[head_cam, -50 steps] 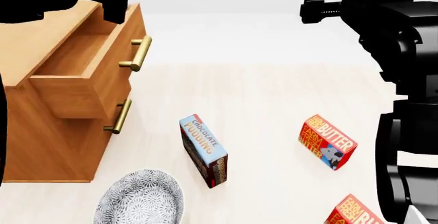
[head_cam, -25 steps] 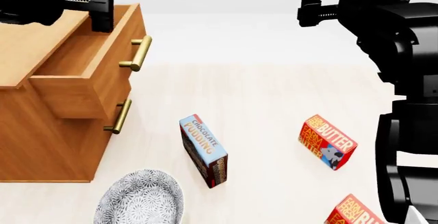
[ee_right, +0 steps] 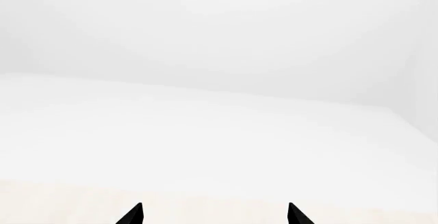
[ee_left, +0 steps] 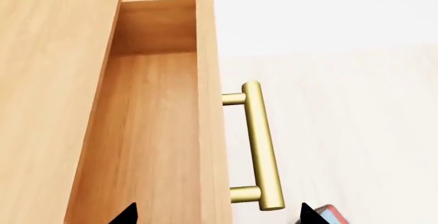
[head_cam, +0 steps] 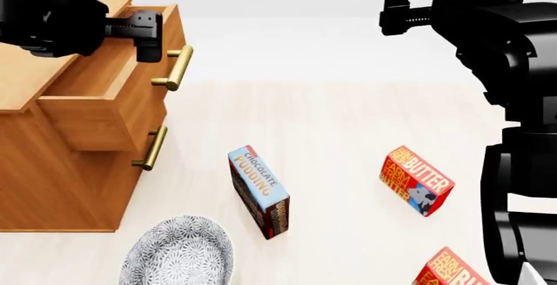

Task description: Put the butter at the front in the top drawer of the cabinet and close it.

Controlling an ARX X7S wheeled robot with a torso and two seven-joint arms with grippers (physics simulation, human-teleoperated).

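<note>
Finding, in the left wrist view as in the head view, the inside of the honey-brown box-shaped top drawer (ee_left: 151, 131): pulled out, floor showing plain wood. Also seeing there its brass bar handle (ee_left: 263, 147) close up, and a red-edged carton corner at the frame edge, kind not determinable.

Getting from the right wrist view only pale bench (ee_right: 205, 147) and white backdrop beyond two black fingertips (ee_right: 135, 215).

Relying on the head view alone for the cartons, the bowl and the whole honey-brown wooden cabinet (head_cam: 52, 167), standing toward the bench's left side.

Holding the black left gripper (head_cam: 148, 34) over the open drawer's far end, near the handle, arm reaching in from the cabinet side; fingers spread, pinching nothing. Holding the black right gripper (head_cam: 396, 11) raised over the bench's far right part, well apart from every carton; fingers spread likewise, gripping nothing.

Counting:
- two red-and-yellow butter cartons, both lying on the bench's right side: the farther butter carton (head_cam: 418, 180) in the open, the nearer butter carton (head_cam: 452, 270) toward the front, cut by the frame, beside the right arm
- one blue-topped chocolate pudding box (head_cam: 259, 192) mid-bench
- one grey patterned bowl (head_cam: 179, 252) in front of the cabinet
- two drawers, two brass handles, the lower handle (head_cam: 154, 148) on the shut one
</note>
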